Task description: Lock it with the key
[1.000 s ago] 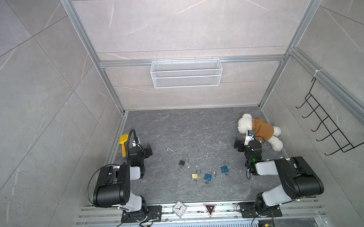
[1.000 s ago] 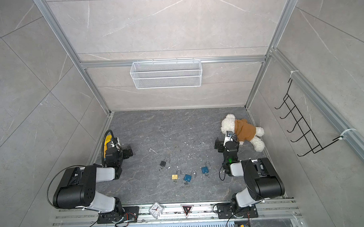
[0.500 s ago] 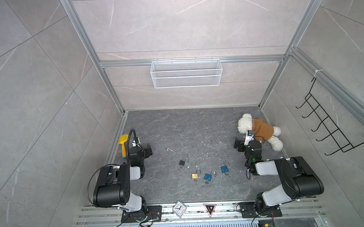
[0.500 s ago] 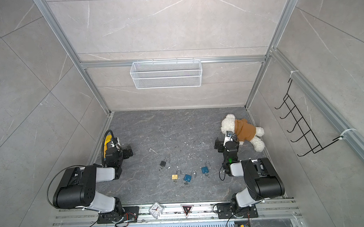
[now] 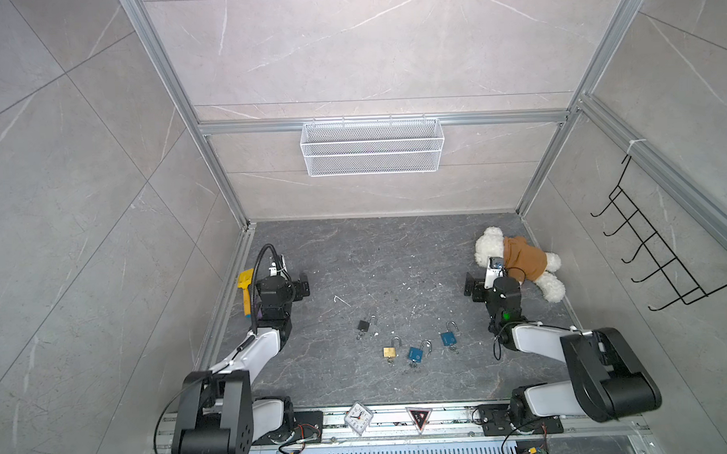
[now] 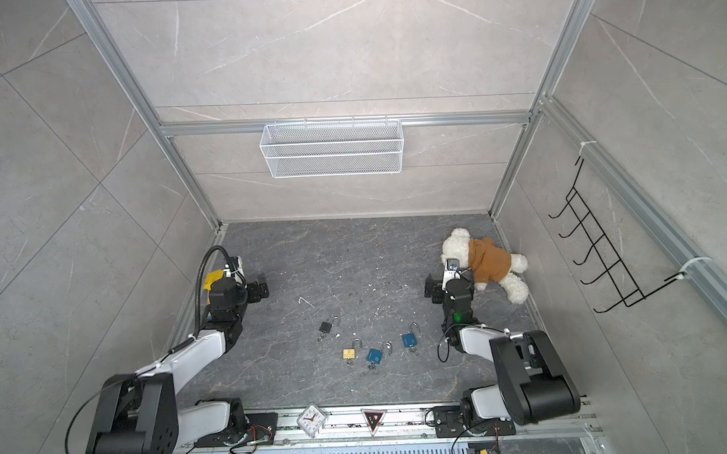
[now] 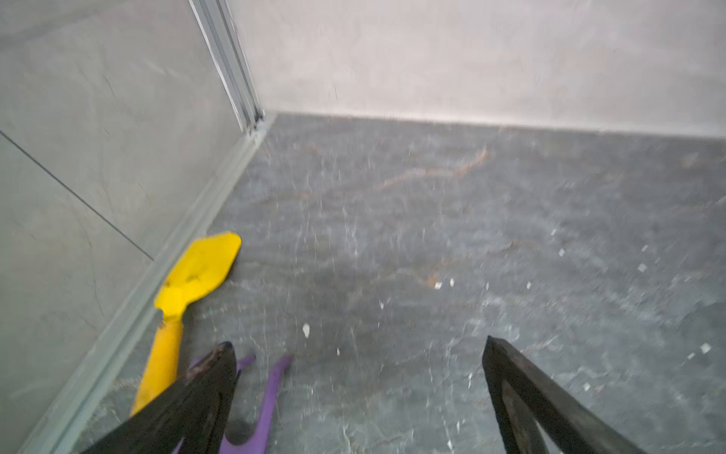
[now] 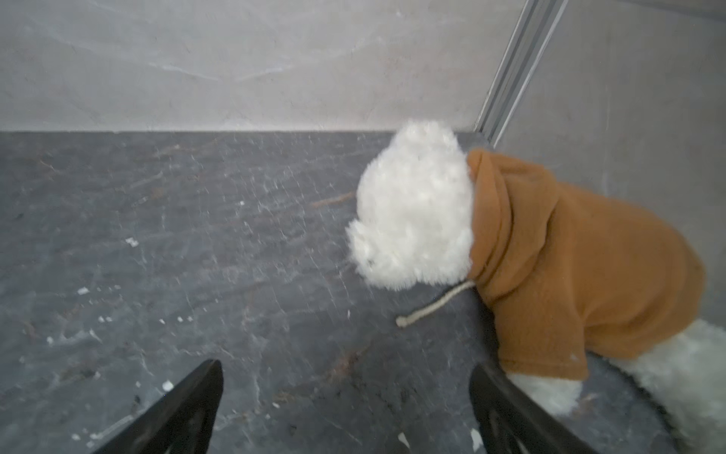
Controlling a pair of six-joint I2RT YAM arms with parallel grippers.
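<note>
Several small padlocks lie with shackles open at the front middle of the dark floor in both top views: a black one (image 5: 362, 324) (image 6: 326, 327), a gold one (image 5: 390, 352) (image 6: 348, 353) and two blue ones (image 5: 416, 353) (image 5: 449, 337). A small key seems to hang from the bottom of each, too tiny to make out clearly. My left gripper (image 5: 275, 287) (image 7: 356, 344) stands open and empty at the left edge, well apart from the locks. My right gripper (image 5: 497, 280) (image 8: 345, 365) is open and empty at the right, beside the teddy. Neither wrist view shows a lock or key.
A white teddy in a brown hoodie (image 5: 521, 260) (image 8: 550, 255) lies by the right wall, near my right gripper. A yellow scraper (image 5: 245, 282) (image 7: 200, 267) and a purple tool (image 7: 271, 393) lie by the left wall. A wire basket (image 5: 371, 146) hangs on the back wall.
</note>
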